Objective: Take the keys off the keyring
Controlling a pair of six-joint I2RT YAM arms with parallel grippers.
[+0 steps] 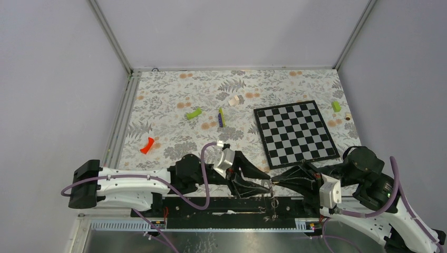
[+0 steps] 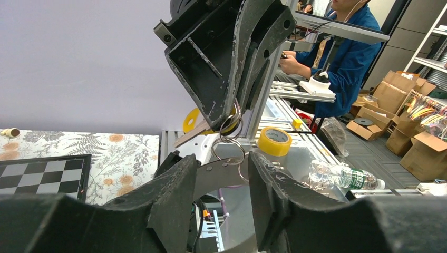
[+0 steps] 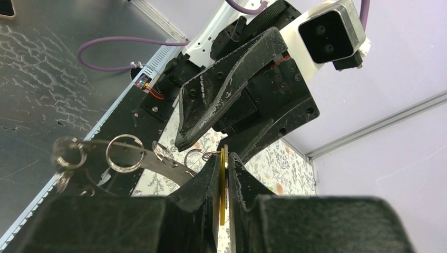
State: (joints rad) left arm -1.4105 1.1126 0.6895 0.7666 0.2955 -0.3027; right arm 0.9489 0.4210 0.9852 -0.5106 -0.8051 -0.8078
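Right wrist view, frame centre: yellow-tagged key is clamped by right claw; keyring is near left claw, which is opening. Pull-off step, prob.; next, key must be slid off.

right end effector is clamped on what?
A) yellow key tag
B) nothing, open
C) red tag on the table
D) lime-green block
A: in the right wrist view the right end effector has its fingers shut on the thin edge of a yellow key tag, with a small split ring just beside it; the left wrist view shows the same yellow tag pinched between those fingers.
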